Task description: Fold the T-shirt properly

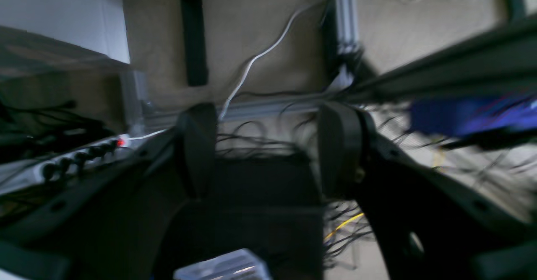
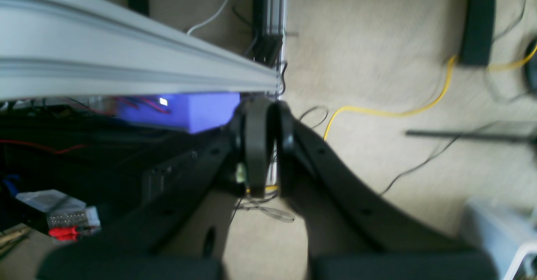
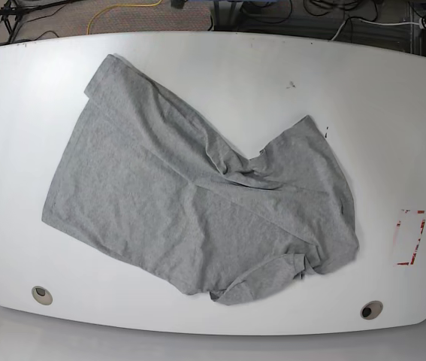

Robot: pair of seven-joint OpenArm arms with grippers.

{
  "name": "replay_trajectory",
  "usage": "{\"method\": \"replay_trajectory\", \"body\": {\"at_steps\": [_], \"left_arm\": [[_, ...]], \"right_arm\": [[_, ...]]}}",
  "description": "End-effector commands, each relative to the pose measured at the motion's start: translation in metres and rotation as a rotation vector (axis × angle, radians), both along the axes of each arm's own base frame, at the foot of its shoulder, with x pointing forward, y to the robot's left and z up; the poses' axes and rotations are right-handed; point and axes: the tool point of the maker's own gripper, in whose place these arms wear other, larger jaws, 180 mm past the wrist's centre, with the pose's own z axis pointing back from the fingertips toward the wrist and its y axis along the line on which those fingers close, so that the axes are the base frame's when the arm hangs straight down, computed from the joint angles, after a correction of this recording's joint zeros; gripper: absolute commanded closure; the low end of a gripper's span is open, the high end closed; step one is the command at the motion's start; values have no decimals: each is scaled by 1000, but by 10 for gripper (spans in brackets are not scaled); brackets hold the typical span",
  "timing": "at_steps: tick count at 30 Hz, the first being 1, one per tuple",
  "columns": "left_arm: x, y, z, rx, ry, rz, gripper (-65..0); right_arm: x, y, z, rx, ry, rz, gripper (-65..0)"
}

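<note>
The left gripper (image 1: 268, 150) hangs with its 2 jaws parted and nothing between them, aimed down at carpet and tangled cables, off the table. The right gripper (image 2: 268, 146) has its jaws pressed together, empty, pointing at carpet beside an aluminium rail (image 2: 138, 58) and a yellow cable (image 2: 377, 111). Neither arm shows in the base view, so both sit clear of the white table (image 3: 220, 60). The T-shirt (image 3: 197, 195) lies on that table, plain grey side up, spread at a slant from the table's far left toward its near right, creased and bunched at the middle, with 1 sleeve curled under near the table's front edge. Folding looks not yet begun; the step in hand is reaching in. The next move likely calls for taking 2 edges and pulling the cloth flat and square first. Bare tabletop surrounds the shirt, widest along the far edge and the right end, near a red marking (image 3: 412, 237).
</note>
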Motion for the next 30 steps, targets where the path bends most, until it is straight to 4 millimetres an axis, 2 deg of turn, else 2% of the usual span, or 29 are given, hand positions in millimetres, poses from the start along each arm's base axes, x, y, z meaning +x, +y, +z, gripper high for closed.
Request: {"method": "replay_trajectory", "body": {"at_steps": [1, 5, 10, 14, 19, 24, 30], "left_arm": [[5, 6, 20, 4, -39, 15, -354], [17, 10, 40, 12, -85, 25, -354], [29, 15, 54, 27, -131, 25, -354], [38, 26, 60, 37, -167, 59, -354], [62, 39, 67, 50, -245, 94, -356], [82, 42, 71, 55, -307, 94, -357], [94, 42, 74, 54, -345, 91, -360]], "right_arm": [[4, 4, 23, -1, -38, 20, -35], [18, 5, 41, -13, -88, 37, -35], [32, 5, 51, -24, -134, 47, -35], [50, 4, 56, -30, -185, 53, -35], [69, 4, 59, -34, -237, 53, -35], [86, 3, 60, -38, -284, 51, -35], [104, 3, 62, -38, -332, 50, -35]]}}
